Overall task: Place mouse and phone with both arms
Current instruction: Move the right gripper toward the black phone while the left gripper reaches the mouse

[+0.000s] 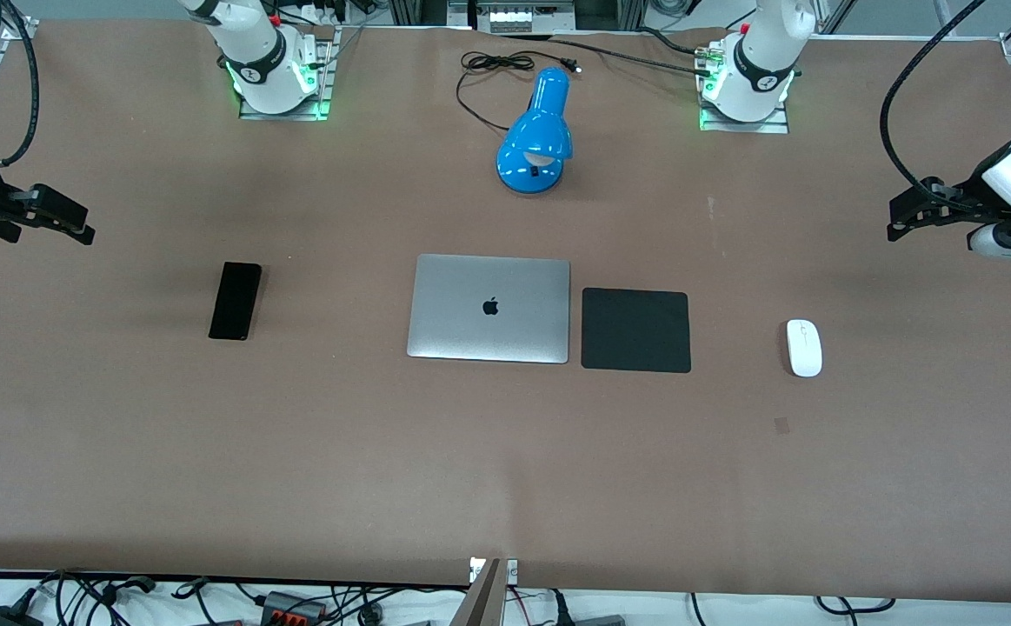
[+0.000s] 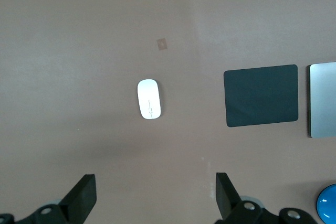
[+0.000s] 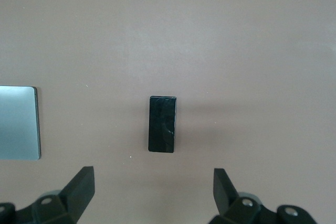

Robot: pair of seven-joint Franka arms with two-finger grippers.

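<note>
The white mouse [image 1: 804, 348] lies on the table toward the left arm's end; it also shows in the left wrist view [image 2: 149, 99]. The black phone [image 1: 236, 300] lies toward the right arm's end and shows in the right wrist view [image 3: 162, 124]. My left gripper [image 1: 905, 217] hangs open and empty high over the table's end, its wrist view centre [image 2: 156, 192] short of the mouse. My right gripper [image 1: 75, 228] hangs open and empty high over the other end [image 3: 154, 190], apart from the phone.
A closed silver laptop [image 1: 489, 308] lies mid-table with a square black mat [image 1: 635, 330] beside it, toward the mouse. A blue desk lamp [image 1: 538, 135] with a black cord lies farther from the front camera. The mat [image 2: 261, 95] and laptop edge [image 2: 322, 99] show in the left wrist view.
</note>
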